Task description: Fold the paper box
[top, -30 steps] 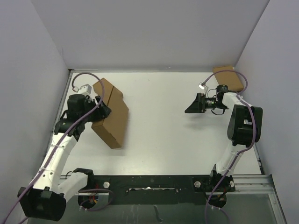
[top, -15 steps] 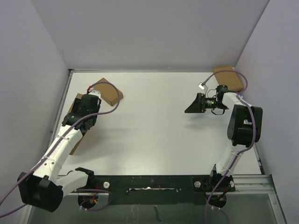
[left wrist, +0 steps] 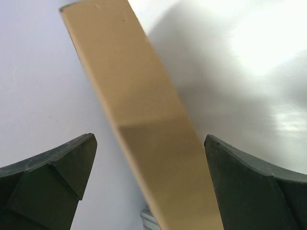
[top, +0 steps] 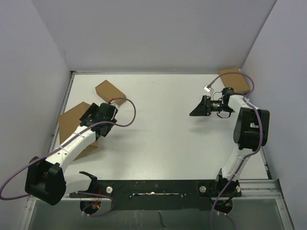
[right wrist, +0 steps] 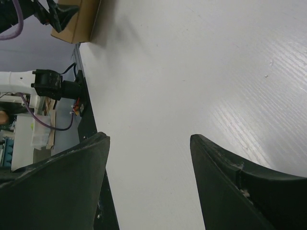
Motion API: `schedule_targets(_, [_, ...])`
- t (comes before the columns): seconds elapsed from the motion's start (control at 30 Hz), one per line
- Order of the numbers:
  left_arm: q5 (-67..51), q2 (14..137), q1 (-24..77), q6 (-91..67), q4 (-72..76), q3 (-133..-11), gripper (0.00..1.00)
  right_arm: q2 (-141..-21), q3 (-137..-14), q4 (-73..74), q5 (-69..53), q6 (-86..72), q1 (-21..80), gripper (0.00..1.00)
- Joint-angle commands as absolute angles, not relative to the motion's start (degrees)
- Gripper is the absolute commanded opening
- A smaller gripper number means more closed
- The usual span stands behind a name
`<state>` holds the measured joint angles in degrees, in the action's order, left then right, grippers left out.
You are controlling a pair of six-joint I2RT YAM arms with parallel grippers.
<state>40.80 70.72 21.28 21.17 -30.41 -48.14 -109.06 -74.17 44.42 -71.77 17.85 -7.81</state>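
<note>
- We see the left gripper (left wrist: 148,140) spread wide, with a panel of the paper box (left wrist: 139,110) untouched between its jaws.
- The box lies at the table's (top: 163,134) left edge.
- The right gripper (right wrist: 147,139) hovers spread and empty.
- We judge the fold done; next, the left gripper moves away from the box.

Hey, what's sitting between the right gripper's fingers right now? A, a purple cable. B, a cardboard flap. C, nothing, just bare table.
C: in the right wrist view the right gripper stands open, with only the white table showing between its jaws.
</note>
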Motion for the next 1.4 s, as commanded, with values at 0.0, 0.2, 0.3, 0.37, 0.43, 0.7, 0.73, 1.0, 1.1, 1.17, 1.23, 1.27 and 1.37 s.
schedule_targets(0.0, [36.40, 71.27, 29.02, 19.94, -40.76, -49.39, 0.98, -108.64, -75.41, 44.98, -74.53, 18.89, -7.73, 0.69])
schedule_targets(0.2, [38.38, 70.76, 35.31, 17.25, -46.57, -51.25, 0.98, -108.77, -75.41, 44.94, -73.97, 18.89, -7.74, 0.69])
schedule_targets(0.3, [30.27, 70.99, 35.49, 11.86, -50.63, -57.93, 0.98, -108.89, -75.32, 44.75, -73.58, 18.76, -7.73, 0.69])
schedule_targets(0.37, [20.83, 70.83, 35.15, 9.31, -50.30, -60.96, 0.95, -109.09, -75.28, 44.73, -73.56, 18.72, -7.68, 0.69])
schedule_targets(0.43, [11.20, 70.31, 32.70, 8.51, -45.23, -60.74, 0.91, -109.07, -75.19, 44.71, -73.52, 18.72, -7.63, 0.68])
schedule_targets(0.7, [-6.25, 81.63, 15.02, 2.31, -41.15, -59.30, 0.00, -109.30, -74.95, 44.47, -73.64, 18.55, -7.73, 0.68])
schedule_targets(0.73, [-4.44, 83.36, 14.53, 1.68, -41.27, -59.06, 0.00, -109.34, -74.97, 44.45, -73.73, 18.59, -7.75, 0.68])
schedule_targets(1.0, [7.91, 95.91, 13.01, -3.08, -44.91, -63.45, 0.00, -109.28, -75.06, 44.65, -74.07, 18.72, -7.73, 0.68])
schedule_targets(1.1, [19.41, 101.66, 13.03, -7.27, -48.98, -66.27, 0.00, -109.22, -75.17, 44.91, -74.34, 18.93, -7.85, 0.68])
schedule_targets(1.17, [28.75, 105.38, 12.86, -11.05, -52.84, -68.39, 0.00, -109.12, -75.21, 45.04, -74.53, 19.07, -8.03, 0.68])
schedule_targets(1.23, [31.94, 108.37, 12.66, -13.19, -55.20, -69.90, 0.04, -109.06, -75.23, 45.06, -74.62, 19.13, -8.10, 0.68])
schedule_targets(1.27, [32.02, 109.28, 12.62, -13.48, -55.64, -70.37, 0.06, -109.06, -75.23, 45.07, -74.62, 19.16, -8.08, 0.68])
schedule_targets(1.37, [31.29, 108.87, 12.72, -13.36, -55.28, -70.39, 0.19, -108.75, -75.39, 45.64, -74.31, 19.80, -8.17, 0.68])
